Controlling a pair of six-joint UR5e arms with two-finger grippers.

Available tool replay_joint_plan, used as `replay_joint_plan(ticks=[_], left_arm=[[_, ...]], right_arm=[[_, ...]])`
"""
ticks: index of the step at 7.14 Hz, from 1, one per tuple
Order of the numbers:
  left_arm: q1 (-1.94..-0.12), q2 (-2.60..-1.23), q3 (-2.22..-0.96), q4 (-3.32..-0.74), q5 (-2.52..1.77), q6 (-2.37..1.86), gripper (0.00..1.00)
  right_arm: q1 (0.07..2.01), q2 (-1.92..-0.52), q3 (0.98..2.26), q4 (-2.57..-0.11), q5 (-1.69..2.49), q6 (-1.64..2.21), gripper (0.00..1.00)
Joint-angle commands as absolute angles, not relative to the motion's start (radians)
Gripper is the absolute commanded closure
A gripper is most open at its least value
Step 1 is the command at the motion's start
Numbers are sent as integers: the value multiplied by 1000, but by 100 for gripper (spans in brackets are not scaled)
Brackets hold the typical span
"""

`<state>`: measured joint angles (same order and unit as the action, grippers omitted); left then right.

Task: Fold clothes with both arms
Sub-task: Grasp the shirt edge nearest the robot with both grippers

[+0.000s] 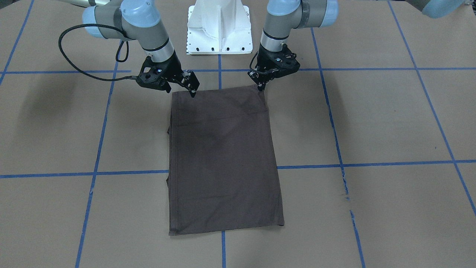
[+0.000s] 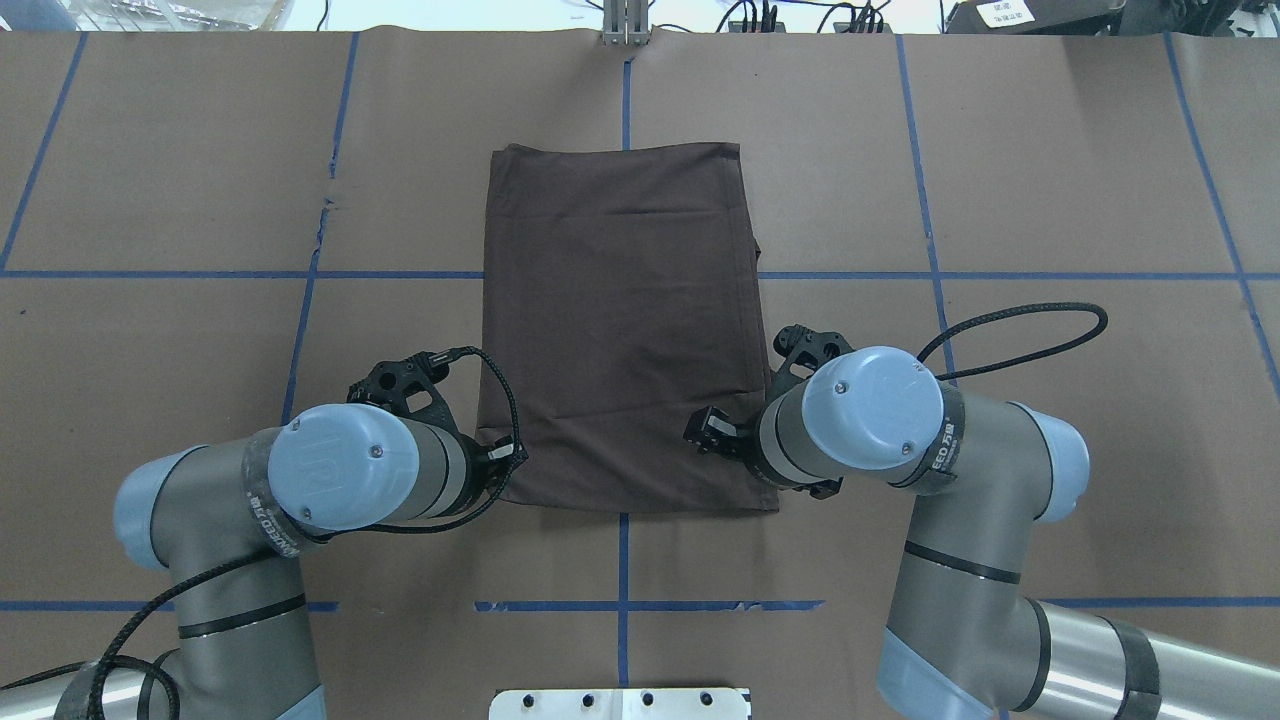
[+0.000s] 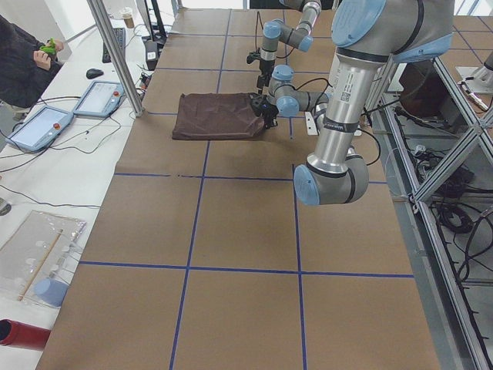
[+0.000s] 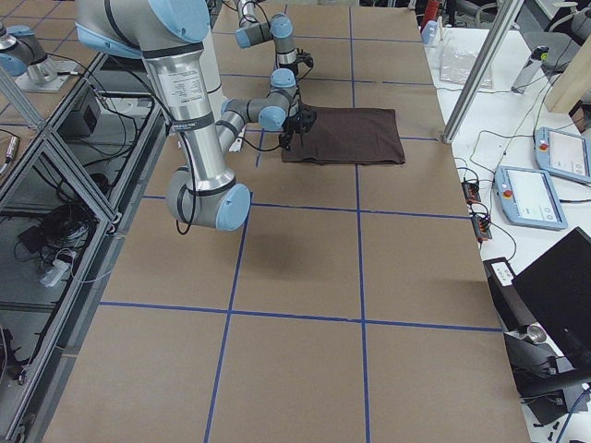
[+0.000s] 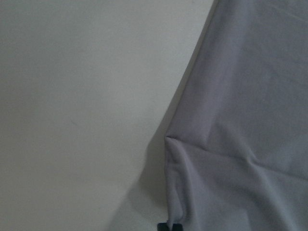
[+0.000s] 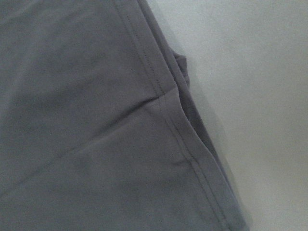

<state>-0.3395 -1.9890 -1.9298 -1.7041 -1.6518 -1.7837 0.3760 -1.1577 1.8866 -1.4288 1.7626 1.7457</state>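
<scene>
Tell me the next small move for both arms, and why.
Probably hold the left corner still and lower the open right gripper to grip its corner. The T-shirt lies as a flat rectangle; the left gripper sits at one robot-side corner, cloth puckering toward it in its wrist view, and the right gripper at the other. The right one is open and grips nothing yet.

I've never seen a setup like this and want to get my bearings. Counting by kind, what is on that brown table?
Robot arms: 2 (left arm, right arm)
T-shirt, dark brown, folded into a rectangle: 1
White base pedestal: 1
Total: 4
</scene>
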Motion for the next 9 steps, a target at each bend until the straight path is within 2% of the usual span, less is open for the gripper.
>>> replay_joint_plan(ticks=[1,5,9], left_arm=[[-344,-1990,-1945,-1704,-1655,-1772,100],[-347,-1988,-1947,-1704,-1655,-1761,100],[-347,-1988,-1947,-1704,-1655,-1761,100]], right_arm=[[322,-1152,1879,-1497,1707,1766,0],[319,-1129,1815,-1490,1687,1752,0],[321,-1121,1807,-1483,1686,1747,0]])
